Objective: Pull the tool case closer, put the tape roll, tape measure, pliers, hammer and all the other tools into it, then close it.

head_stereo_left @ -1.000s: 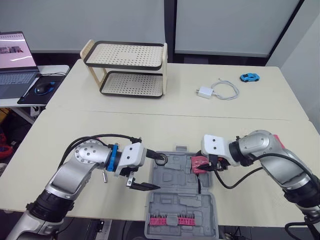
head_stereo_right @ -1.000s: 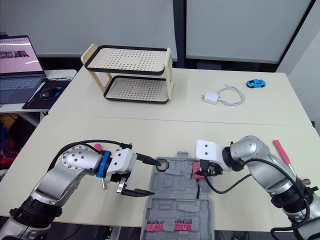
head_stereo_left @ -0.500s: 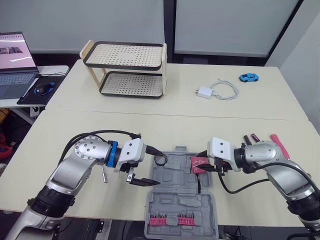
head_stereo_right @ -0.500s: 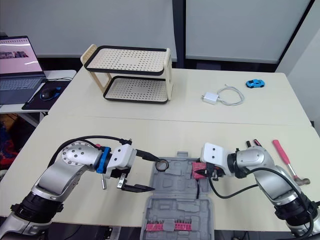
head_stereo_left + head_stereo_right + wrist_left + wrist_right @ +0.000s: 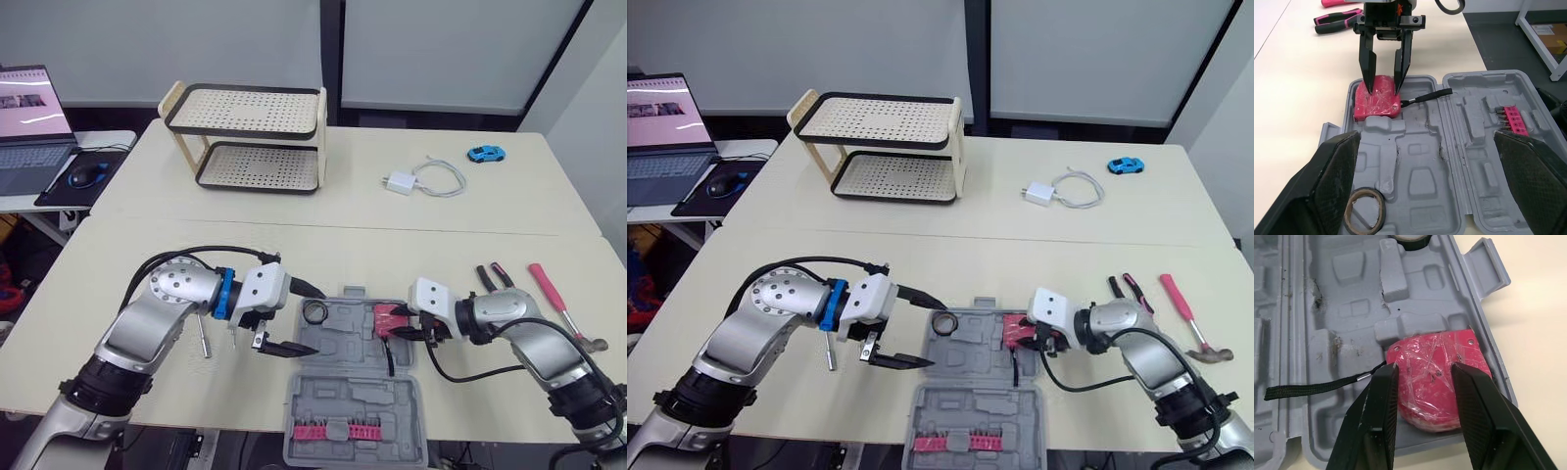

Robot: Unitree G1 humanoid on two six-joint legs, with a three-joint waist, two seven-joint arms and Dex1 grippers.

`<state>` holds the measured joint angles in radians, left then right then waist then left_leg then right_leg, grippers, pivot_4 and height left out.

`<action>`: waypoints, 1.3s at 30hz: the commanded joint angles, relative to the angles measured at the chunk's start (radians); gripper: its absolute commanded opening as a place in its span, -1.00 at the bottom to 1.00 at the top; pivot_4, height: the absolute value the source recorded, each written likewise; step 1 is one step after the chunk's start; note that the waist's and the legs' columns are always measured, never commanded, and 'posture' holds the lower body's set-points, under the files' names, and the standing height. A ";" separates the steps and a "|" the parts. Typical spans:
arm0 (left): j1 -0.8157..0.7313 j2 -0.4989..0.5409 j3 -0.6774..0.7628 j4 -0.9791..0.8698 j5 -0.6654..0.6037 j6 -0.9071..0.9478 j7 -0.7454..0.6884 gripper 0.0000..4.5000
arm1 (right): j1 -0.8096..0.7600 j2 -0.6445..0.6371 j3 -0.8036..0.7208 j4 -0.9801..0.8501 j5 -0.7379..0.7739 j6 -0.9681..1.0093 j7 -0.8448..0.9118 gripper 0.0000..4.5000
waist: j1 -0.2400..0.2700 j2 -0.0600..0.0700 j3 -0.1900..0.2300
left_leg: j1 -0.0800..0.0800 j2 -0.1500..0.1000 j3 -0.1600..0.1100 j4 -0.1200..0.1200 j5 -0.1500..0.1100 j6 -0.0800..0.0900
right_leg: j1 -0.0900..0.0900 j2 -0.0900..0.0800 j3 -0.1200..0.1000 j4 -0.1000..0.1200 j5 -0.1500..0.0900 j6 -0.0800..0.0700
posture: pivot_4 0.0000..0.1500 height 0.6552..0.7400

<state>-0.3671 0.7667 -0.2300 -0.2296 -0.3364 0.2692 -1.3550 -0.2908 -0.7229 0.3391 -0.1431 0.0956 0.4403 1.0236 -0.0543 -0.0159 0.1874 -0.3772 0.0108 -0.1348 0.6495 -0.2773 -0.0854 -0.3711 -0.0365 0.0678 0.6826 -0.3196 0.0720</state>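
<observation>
The grey tool case (image 5: 353, 392) lies open at the table's near edge. A black tape roll (image 5: 315, 311) rests in its far left corner, between the wide-open fingers of my left gripper (image 5: 318, 321), which do not touch it. A pink tape measure (image 5: 385, 321) lies in the far right corner with its black strap trailing. My right gripper (image 5: 1384, 90) is partly closed, its fingertips (image 5: 1386, 377) at the tape measure. Pink-handled pliers (image 5: 490, 277) and a pink hammer (image 5: 551, 297) lie on the table to the right.
A small metal tool (image 5: 204, 338) lies beside my left arm. Pink bits (image 5: 338, 431) sit in the case's near half. At the back stand a two-tier rack (image 5: 250, 137), a charger with cable (image 5: 400, 181) and a blue toy car (image 5: 488, 153). A laptop (image 5: 29, 117) is far left.
My right arm has moved lower, its gripper still at the tape measure in the case, uncovering the pliers and hammer. The left gripper shifted slightly; the tape roll stays put.
</observation>
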 commanded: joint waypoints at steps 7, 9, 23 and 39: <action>-0.009 0.005 0.012 -0.050 -0.021 0.027 -0.002 1.00 | 0.020 -0.040 0.065 0.127 -0.081 0.072 -0.003 -0.21 | 0.009 -0.002 -0.002 | 0.004 0.000 0.000 0.000 0.000 0.000 | 0.004 0.000 0.000 0.000 0.000 0.000 | 1.00 0.88; -0.009 0.004 0.014 -0.049 -0.021 0.029 -0.002 1.00 | 0.017 -0.040 0.076 0.143 -0.091 0.068 -0.006 -0.21 | 0.011 -0.002 -0.002 | 0.007 0.000 0.000 0.000 0.000 0.000 | 0.008 0.000 0.000 0.000 0.000 0.000 | 1.00 0.88; 0.076 0.032 0.144 0.072 -0.054 -0.050 -0.007 1.00 | -0.007 0.003 -0.082 -0.029 0.019 0.001 -0.014 -0.21 | 0.015 -0.002 -0.002 | 0.013 0.000 0.000 -0.002 0.000 0.000 | 0.013 0.000 0.000 -0.002 0.000 0.000 | 1.00 0.88; 0.422 0.057 0.726 0.411 -0.085 -0.089 0.309 1.00 | 0.494 -0.119 -0.887 -0.215 0.139 -0.042 -0.076 -0.21 | 0.024 0.000 -0.001 | 0.001 0.000 0.001 -0.004 0.000 0.000 | -0.001 -0.001 0.001 -0.002 0.000 0.000 | 1.00 0.88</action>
<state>0.0333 0.8205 0.4341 0.1565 -0.4223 0.2050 -1.0711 0.1784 -0.8431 -0.4574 -0.3568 0.2230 0.4292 0.9529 -0.0303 -0.0161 0.1863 -0.3765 0.0111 -0.1334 0.6453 -0.2776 -0.0852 -0.3719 -0.0370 0.0687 0.6803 -0.3200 0.0718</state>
